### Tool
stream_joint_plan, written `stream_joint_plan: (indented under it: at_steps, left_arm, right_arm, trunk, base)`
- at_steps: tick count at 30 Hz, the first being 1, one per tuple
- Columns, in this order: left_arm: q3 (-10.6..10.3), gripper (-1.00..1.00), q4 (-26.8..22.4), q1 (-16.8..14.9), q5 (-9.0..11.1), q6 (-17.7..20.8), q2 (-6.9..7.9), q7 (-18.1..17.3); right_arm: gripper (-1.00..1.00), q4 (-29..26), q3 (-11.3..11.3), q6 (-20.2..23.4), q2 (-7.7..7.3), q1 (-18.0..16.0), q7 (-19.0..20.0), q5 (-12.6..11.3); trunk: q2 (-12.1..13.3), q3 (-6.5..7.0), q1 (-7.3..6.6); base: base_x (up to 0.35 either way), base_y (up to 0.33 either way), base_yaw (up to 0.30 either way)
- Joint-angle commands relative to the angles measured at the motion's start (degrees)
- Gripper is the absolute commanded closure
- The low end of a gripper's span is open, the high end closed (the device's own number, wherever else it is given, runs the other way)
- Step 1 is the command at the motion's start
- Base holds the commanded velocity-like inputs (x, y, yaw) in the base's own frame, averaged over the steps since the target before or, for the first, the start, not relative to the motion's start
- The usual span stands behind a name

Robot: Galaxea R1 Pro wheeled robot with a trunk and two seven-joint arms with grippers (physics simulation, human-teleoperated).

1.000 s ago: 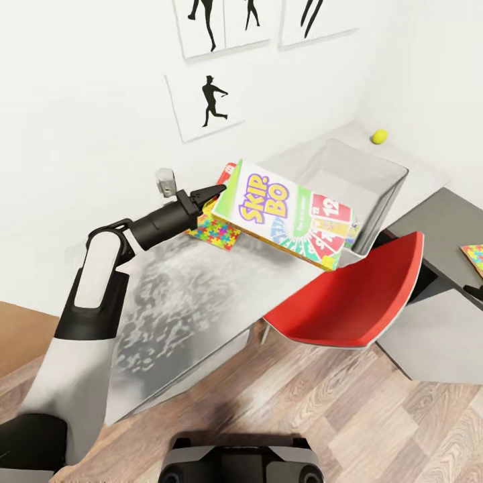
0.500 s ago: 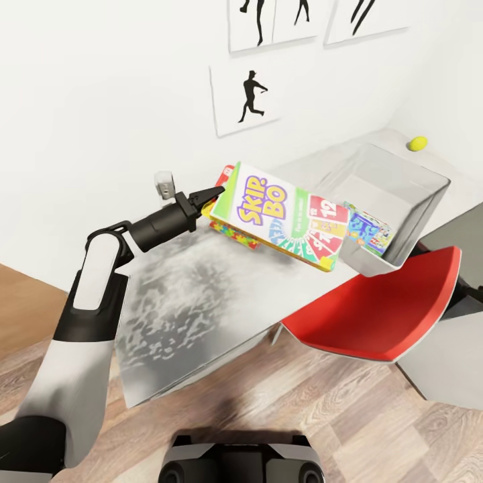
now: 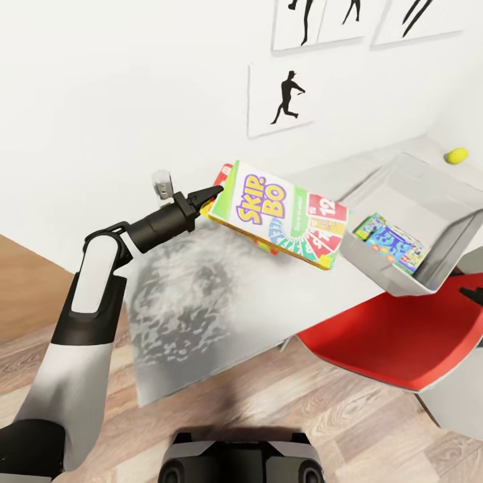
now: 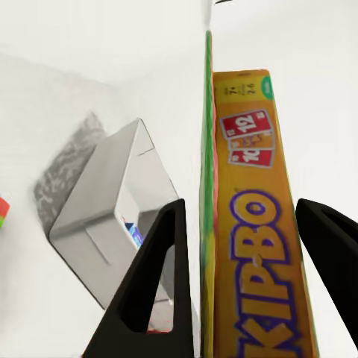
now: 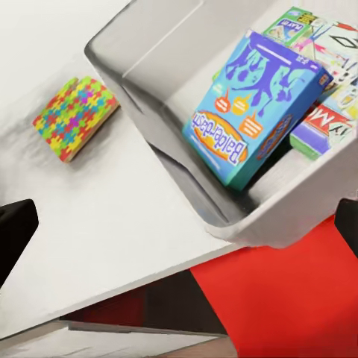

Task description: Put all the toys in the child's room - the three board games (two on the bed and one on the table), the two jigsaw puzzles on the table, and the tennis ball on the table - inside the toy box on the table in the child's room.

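In the head view the left arm, white with black joints, reaches forward from the near left. Its black left gripper [image 3: 209,196] has the jaws clamped on the near-left edge of the colourful Skip-Bo board game box [image 3: 278,213]. The box is held in the air above the grey speckled table [image 3: 201,302], tilted, with its printed face up and its far end pointing to the right, toward the toy box. In the left wrist view the two black fingers [image 4: 160,280] stand on both sides of the Skip-Bo board game box [image 4: 250,246], which is seen on its yellow edge.

Under the held box a small part of a many-coloured jigsaw puzzle box [image 3: 272,247] lies on the table; it is mostly hidden. In the right wrist view this jigsaw puzzle box [image 5: 74,116] lies flat on the table, well apart from the toy box.

To the right stands the grey open toy box [image 3: 386,275] on the table. Inside it a blue board game box [image 3: 392,243] leans against the wall; the right wrist view shows this blue board game box [image 5: 253,108] with other printed boxes behind it.

Far right on the table lies the yellow-green tennis ball [image 3: 457,155]. A red chair [image 3: 402,335] stands near the table's edge, below the toy box.

At the right edge of the head view the black tip of the right gripper [image 3: 473,295] appears; I cannot tell if its jaws are apart or together.
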Motion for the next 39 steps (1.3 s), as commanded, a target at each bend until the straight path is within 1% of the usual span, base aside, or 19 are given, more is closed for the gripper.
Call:
stream_joint_plan:
  at_steps: [1, 8, 16, 25, 27, 28, 30, 39]
  left_arm:
    - [0.0, 1.00, 0.0, 0.0, 0.0, 0.1, 0.02, -0.3]
    - [-0.1, 1.00, -1.4, 0.9, 0.0, -0.8, -0.05, 1.6]
    - [-0.2, 1.00, -1.7, 1.1, 0.0, -1.1, -0.16, 2.1]
    - [-0.4, 1.00, -1.8, 1.1, 0.0, -1.1, -0.24, 2.3]
    - [-1.1, 1.00, -2.4, 1.8, 0.6, -0.5, -0.14, 1.6]
    - [-1.2, 1.00, -2.4, 1.7, 0.9, -0.2, -0.11, 1.2]
    - [-1.2, 1.00, -2.4, 1.7, 0.9, 0.4, -0.11, 0.9]
    - [-1.2, 1.00, -2.4, 1.7, 0.9, 0.4, -0.11, 0.9]
  right_arm:
    - [-1.00, 0.0, 0.0, 0.3, -0.01, 0.0, 0.1, -0.1]
    - [-1.00, 0.1, 0.0, 0.2, 0.17, 0.0, -0.1, -0.1]
    - [-1.00, 0.2, 0.0, -1.4, 0.41, 0.1, -0.3, 0.1]
    - [-1.00, 0.3, -0.3, -2.3, 0.44, 0.1, -0.4, 0.0]
    - [-1.00, 0.2, 0.3, -2.2, 1.10, -0.6, 0.3, -0.6]
    - [-1.00, 0.1, 0.7, -2.2, 1.01, -0.9, 0.4, -0.9]
    - [-1.00, 0.1, 1.2, -2.2, 1.01, -1.2, 0.4, -0.9]
    - [-1.00, 0.1, 1.2, -2.2, 1.01, -1.2, 0.4, -0.9]
  trunk:
    - [-0.1, -0.09, 0.05]
    - [-0.1, -0.15, 0.05]
    - [-0.1, -0.17, 0.05]
    - [-0.1, -0.17, 0.05]
    - [-0.1, -0.17, 0.05]
    - [-0.1, -0.17, 0.05]
    - [-0.1, -0.17, 0.05]
    - [-0.1, -0.17, 0.05]
  base:
    - [0.215, -0.133, 0.102]
    - [0.260, -0.154, 0.046]
    - [0.200, -0.118, 0.011]
    - [0.047, -0.030, 0.002]
    - [0.000, 0.000, 0.000]
    - [0.000, 0.000, 0.000]
    - [0.000, 0.000, 0.000]
    - [0.000, 0.000, 0.000]
